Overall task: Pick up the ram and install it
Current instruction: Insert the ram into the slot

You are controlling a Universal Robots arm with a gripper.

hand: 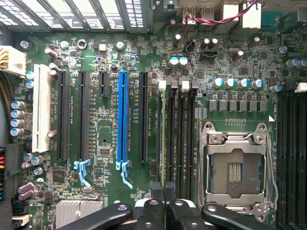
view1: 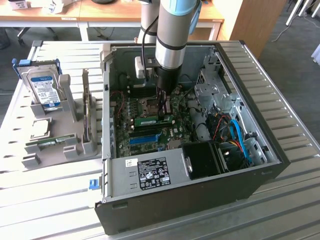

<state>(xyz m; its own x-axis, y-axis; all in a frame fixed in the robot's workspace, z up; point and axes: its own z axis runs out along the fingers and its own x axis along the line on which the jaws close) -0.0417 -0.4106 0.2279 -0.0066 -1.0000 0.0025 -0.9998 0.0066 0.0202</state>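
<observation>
The ram (view1: 150, 121) is a thin green stick standing on edge in a memory slot of the motherboard, inside the open computer case. In the wrist view the ram (hand: 163, 139) shows edge-on as a pale line between the black slots. My gripper (view1: 163, 111) reaches straight down into the case over the stick's right part. Its black fingers are pressed together at the stick's top edge, and my gripper (hand: 164, 188) is shut on the ram.
The empty processor socket (hand: 235, 167) lies beside the memory slots, and a blue expansion slot (hand: 123, 115) on the other side. Cables and a drive cage (view1: 215, 90) crowd the case's right. Outside, a grey holder carries a hard drive (view1: 44, 87), a square chip (view1: 40, 128) and another green stick (view1: 47, 143).
</observation>
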